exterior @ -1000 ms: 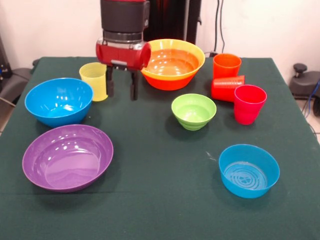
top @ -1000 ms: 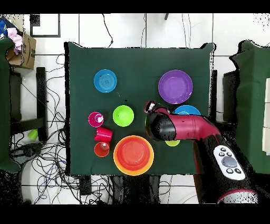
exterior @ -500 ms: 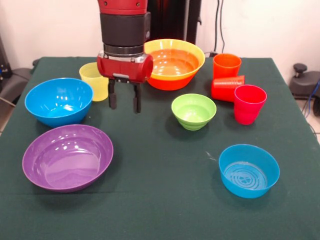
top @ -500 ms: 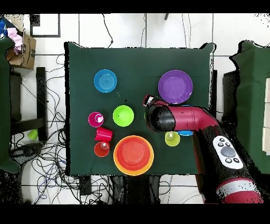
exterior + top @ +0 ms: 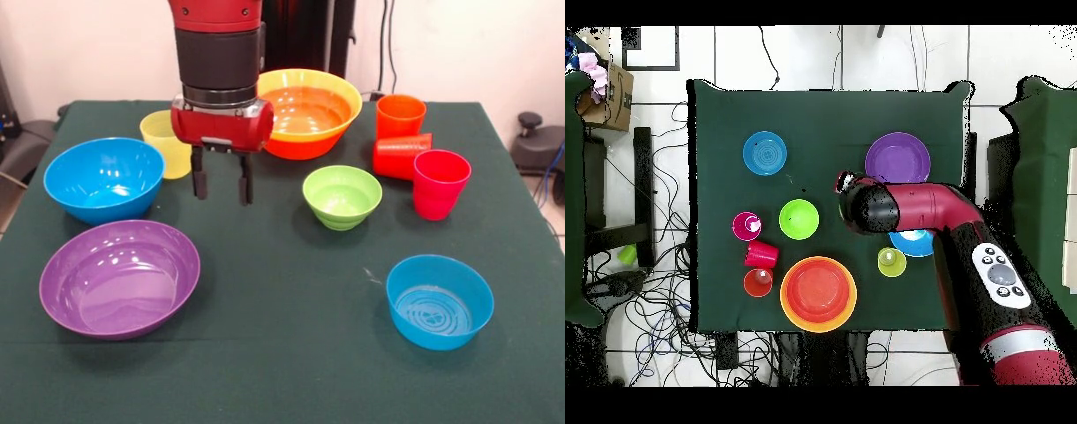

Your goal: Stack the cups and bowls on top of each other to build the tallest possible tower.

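Only a yellow bowl is stacked, in an orange one: the other bowls (image 5: 121,277) and cups (image 5: 440,183) sit scattered apart on the green table (image 5: 291,353), one red cup (image 5: 402,155) tipped sideways; the empty gripper (image 5: 222,186) hangs between them, fingers spread

My open two-finger gripper (image 5: 221,186) hangs over bare green cloth. Close behind it stand a yellow plastic cup (image 5: 167,143) and a large yellow plastic bowl (image 5: 306,111) stacked in an orange one. A small light green bowl (image 5: 342,196) blocks one side, a blue bowl (image 5: 103,177) the other. The table's middle lies clear.
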### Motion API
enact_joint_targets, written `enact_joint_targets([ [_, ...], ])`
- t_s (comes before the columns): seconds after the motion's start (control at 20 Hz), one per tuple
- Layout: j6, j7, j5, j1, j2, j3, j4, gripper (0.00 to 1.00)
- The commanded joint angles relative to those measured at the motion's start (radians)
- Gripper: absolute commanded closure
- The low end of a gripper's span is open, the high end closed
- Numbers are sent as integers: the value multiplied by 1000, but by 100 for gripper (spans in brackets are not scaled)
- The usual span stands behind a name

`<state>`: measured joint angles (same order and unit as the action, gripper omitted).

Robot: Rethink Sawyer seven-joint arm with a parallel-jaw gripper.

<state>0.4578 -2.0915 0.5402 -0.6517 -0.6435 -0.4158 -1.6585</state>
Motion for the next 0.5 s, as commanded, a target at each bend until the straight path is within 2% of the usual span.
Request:
enact_joint_targets([
  [0.05, 268, 714, 151, -88, 75, -232, 118, 0],
  [0.1, 276, 787, 172, -105, 87, -260, 130, 0],
  [0.2, 267, 866, 197, -139, 102, -294, 128, 0],
  [0.35, 293, 943, 201, -172, 118, -321, 130, 0],
  [0.5, 291, 1016, 201, -217, 170, -335, 158, 0],
])
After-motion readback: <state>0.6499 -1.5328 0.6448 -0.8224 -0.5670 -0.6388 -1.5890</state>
